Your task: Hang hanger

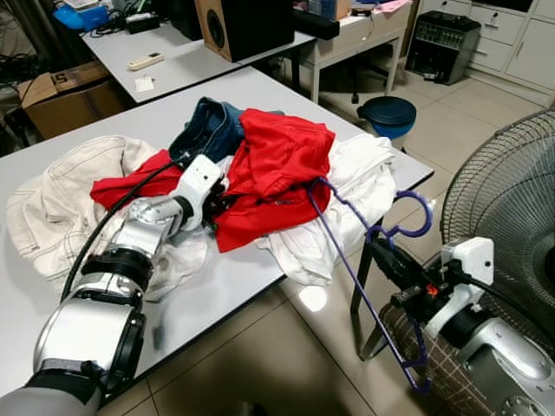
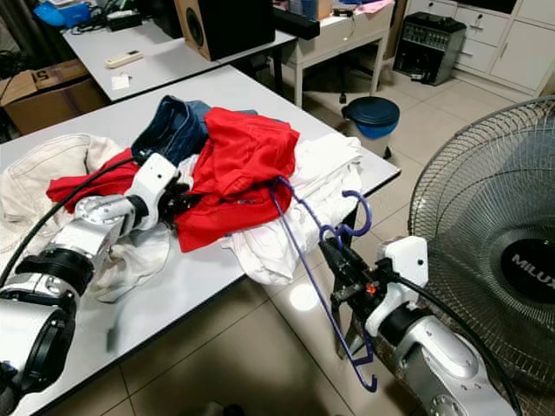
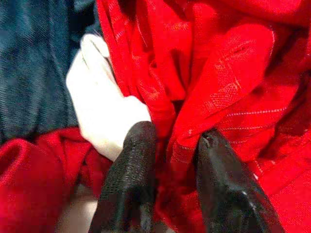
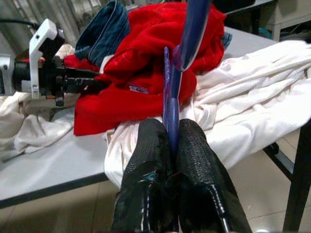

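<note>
A purple plastic hanger [image 1: 345, 251] hangs off the table's front corner. Its top arm reaches into the red garment [image 1: 277, 160] and its hook [image 1: 418, 217] curls toward the fan. My right gripper [image 1: 379, 249] is shut on the hanger's neck just below the hook; in the right wrist view both fingers [image 4: 150, 145] press on the purple bar [image 4: 171, 104]. On the table, my left gripper [image 1: 218, 204] is at the red garment's left edge. In the left wrist view a fold of red fabric [image 3: 177, 141] is pinched between its fingertips [image 3: 131, 160].
The grey table [image 1: 234, 290] also holds blue jeans [image 1: 208, 128], a white cloth [image 1: 368, 169] draped over its edge and a beige garment [image 1: 52, 204]. A standing fan [image 1: 512, 199] is close on the right. A blue bin [image 1: 388, 114] stands on the floor beyond.
</note>
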Tool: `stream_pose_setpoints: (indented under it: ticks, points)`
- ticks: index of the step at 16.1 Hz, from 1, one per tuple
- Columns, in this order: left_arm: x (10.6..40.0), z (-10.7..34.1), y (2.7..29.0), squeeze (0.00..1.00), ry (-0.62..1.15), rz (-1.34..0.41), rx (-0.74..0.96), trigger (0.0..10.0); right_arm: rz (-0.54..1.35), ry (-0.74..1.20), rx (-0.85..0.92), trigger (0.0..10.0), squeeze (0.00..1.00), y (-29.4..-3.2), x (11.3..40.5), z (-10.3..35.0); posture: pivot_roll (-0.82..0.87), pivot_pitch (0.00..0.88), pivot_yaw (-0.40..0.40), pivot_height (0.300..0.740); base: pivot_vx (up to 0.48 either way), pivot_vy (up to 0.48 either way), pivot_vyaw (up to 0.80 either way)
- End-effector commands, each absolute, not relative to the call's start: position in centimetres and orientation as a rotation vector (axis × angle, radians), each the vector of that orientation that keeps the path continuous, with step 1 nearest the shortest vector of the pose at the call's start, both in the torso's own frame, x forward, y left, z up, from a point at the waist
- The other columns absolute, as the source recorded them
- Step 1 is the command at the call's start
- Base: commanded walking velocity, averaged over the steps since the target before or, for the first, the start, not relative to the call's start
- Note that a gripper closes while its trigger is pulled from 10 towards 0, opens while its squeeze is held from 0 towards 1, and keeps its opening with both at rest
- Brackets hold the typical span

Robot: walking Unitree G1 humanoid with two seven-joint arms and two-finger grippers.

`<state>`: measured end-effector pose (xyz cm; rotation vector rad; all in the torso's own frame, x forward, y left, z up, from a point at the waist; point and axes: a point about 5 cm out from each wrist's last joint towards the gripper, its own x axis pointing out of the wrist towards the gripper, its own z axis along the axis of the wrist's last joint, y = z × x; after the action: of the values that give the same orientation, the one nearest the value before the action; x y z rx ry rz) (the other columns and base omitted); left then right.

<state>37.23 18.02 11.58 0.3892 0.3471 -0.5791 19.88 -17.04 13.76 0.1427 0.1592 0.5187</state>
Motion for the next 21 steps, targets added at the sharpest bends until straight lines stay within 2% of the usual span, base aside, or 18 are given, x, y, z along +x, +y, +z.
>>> stream_pose_setpoints:
  ticks: [1, 8, 12, 16, 18, 21]
  points:
    - [36.8, 10.7, 18.5, 0.00, 0.379, -0.560, 0.389, 0.0, 0.542, 0.174, 0.136, 10.0, 0.00, -16.8, 20.0, 13.6, -0.12, 0.000, 0.135, 0.740, 0.000, 0.000, 0.00]
    - [37.4, 13.3, 17.7, 0.00, 0.224, -0.622, 0.390, 0.0, 0.569, 0.162, 0.146, 10.0, 0.00, -16.4, 20.4, 13.7, -0.11, 0.000, 0.132, 0.740, 0.000, 0.000, 0.00]
    - [38.3, 18.7, 15.9, 0.00, 0.003, -0.654, 0.417, 0.0, 0.565, 0.163, 0.219, 10.0, 0.00, -16.0, 21.3, 13.3, -0.09, 0.000, 0.131, 0.740, 0.000, 0.000, 0.00]
    - [37.6, 21.9, 15.0, 0.00, -0.088, -0.717, 0.453, 0.0, 0.614, 0.193, 0.272, 10.0, 0.00, -15.4, 22.1, 12.6, -0.06, 0.000, 0.131, 0.740, 0.000, 0.000, 0.00]
    - [37.2, 23.2, 15.3, 0.00, -0.099, -0.724, 0.462, 0.0, 0.587, 0.190, 0.267, 10.0, 0.00, -15.7, 22.6, 12.4, -0.05, 0.000, 0.135, 0.740, 0.000, 0.000, 0.00]
    - [36.9, 23.0, 17.4, 0.00, -0.043, -0.686, 0.553, 0.0, 0.492, 0.034, 0.380, 10.0, 0.00, -17.2, 23.1, 14.4, -0.04, 0.000, 0.134, 0.740, 0.000, 0.000, 0.00]
